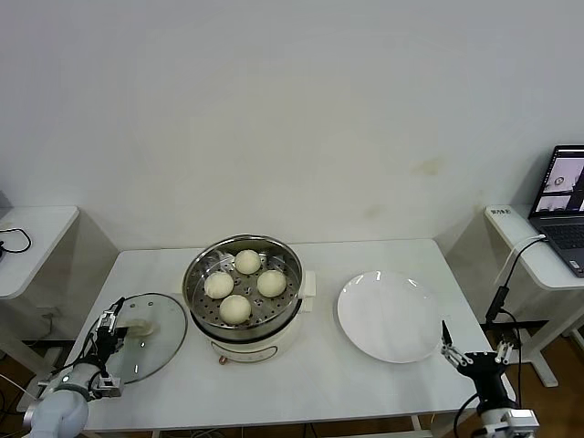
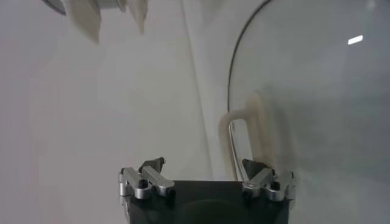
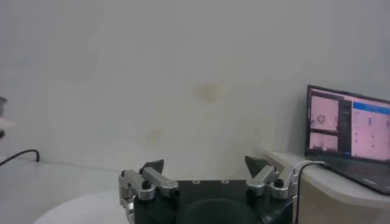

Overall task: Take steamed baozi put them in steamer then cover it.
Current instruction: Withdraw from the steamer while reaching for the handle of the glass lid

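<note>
- We see the left gripper (image 1: 111,321) with its fingers spread wide apart and nothing held between them; it sits low at the near left corner of the table (image 1: 365,379).
- Directly ahead of these fingers lies the cover (image 1: 146,336), flat on the table; the left wrist view shows its cream-white bar handle (image 2: 247,137) just beyond one fingertip and its metal rim curving away past it. We cannot tell whether a fingertip touches the glass.
- Beyond the cover, toward the table's centre, stands the steamer (image 1: 243,292), close beside the lid's rim.
- All four steamed baozi (image 1: 235,308) rest on the steamer's perforated tray, grouped in a loose diamond, each apart from its neighbours. The steamer is uncovered.
- We see the right gripper (image 1: 470,354) with its fingers likewise spread apart and empty, held at the near right edge of the table, fingertips pointing up and away from the robot.
- Just inward of the right fingers lies a white plate (image 1: 391,316), bare, between that gripper and the steamer.
- Farther out past the right gripper, a side desk carries an open laptop (image 1: 566,205) with a cable hanging from the desk edge.
- Past the left gripper, outward, stands a second side table (image 1: 32,239).
</note>
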### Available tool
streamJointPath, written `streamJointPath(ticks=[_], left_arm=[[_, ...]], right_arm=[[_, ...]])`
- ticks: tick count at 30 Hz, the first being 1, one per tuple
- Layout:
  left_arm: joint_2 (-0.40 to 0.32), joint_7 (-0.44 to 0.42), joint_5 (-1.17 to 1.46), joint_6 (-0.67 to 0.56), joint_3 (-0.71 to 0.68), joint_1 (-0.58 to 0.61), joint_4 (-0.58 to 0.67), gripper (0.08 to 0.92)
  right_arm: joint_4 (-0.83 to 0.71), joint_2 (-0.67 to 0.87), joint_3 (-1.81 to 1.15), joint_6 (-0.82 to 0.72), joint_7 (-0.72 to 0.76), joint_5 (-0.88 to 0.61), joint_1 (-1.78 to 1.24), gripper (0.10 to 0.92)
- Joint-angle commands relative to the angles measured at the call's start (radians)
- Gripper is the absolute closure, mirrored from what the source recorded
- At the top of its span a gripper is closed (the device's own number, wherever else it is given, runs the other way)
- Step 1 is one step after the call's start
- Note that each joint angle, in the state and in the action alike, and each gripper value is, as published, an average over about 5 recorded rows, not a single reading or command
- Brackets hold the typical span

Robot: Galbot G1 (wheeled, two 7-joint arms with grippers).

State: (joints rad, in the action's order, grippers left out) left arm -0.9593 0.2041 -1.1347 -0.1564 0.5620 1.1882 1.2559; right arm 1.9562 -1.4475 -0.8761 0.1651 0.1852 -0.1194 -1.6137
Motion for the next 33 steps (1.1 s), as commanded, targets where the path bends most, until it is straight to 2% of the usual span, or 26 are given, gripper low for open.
streamJointPath(ticks=[1,17,33], left_arm=[[0.003,-0.008,0.038,-0.001,-0.007,-0.024,-0.035,0.177],[0.032,-0.075,0.100,0.037,-0.021,-0.005,0.057,0.177],[0.009,-0.065,0.074,0.036,-0.063,-0.086,-0.059,0.177]], right_arm=[[-0.009,0.006,0.008,0.001,0.001,0.004,-0.004,0.203],[-0.019,-0.004,0.039,-0.004,0.006,0.021,0.002,0.203],[-0.033,-0.012,0.040,-0.005,0.009,0.029,0.006,0.203]])
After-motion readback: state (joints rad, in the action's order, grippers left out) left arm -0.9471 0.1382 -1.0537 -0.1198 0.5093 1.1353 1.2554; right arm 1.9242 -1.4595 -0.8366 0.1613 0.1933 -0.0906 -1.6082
